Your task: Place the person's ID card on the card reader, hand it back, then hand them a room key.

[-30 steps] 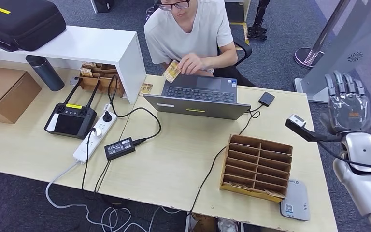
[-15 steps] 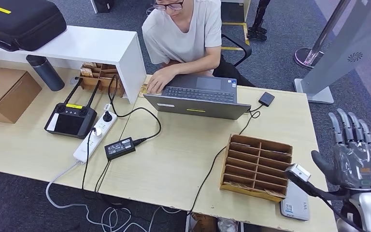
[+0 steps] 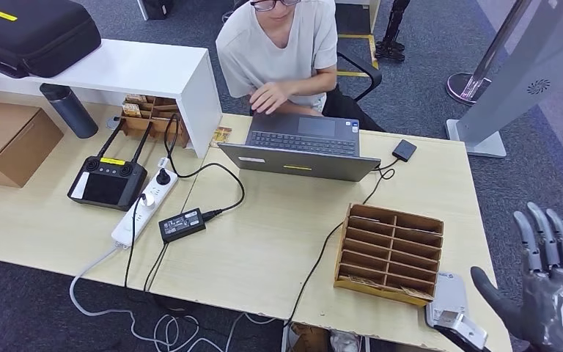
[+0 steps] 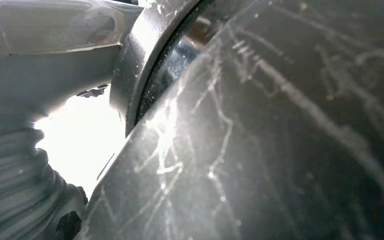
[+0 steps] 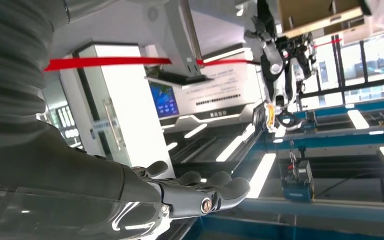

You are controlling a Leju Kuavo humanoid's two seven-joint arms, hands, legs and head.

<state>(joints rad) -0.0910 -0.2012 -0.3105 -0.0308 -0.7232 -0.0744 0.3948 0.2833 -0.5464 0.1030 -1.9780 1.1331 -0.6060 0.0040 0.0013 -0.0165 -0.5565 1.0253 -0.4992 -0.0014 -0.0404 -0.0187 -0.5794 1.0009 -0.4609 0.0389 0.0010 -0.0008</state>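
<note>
One hand of mine is plain to read: my right hand (image 3: pixel 551 297) hangs just off the near right corner of the table (image 3: pixel 278 242), fingers straight and a little apart, holding nothing. Of my left hand I cannot tell the state, since its wrist view looks onto a dark scratched surface. Nearest my right hand, at that same near right corner, lies one grey card reader (image 3: pixel 449 297) with nothing on its top face. Touching its left side stands one slotted cardboard rack (image 3: pixel 390 253); whether room keys sit in its slots I cannot make out. Well away, close to the far edge and between the white shelf (image 3: pixel 117 70) and the one open laptop (image 3: pixel 300 150), rests a small yellowish stack of cards (image 3: pixel 222 135), too small to count. I judge the ID card is there, but cannot be sure. One person sits behind the far edge, a hand (image 3: pixel 267 96) raised over the keyboard and holding nothing. A card should be light, thin, stiff and slick, and lying flat it offers little purchase. I would pinch it by its long edges between thumb and finger, or take it straight from the person's hand
</note>
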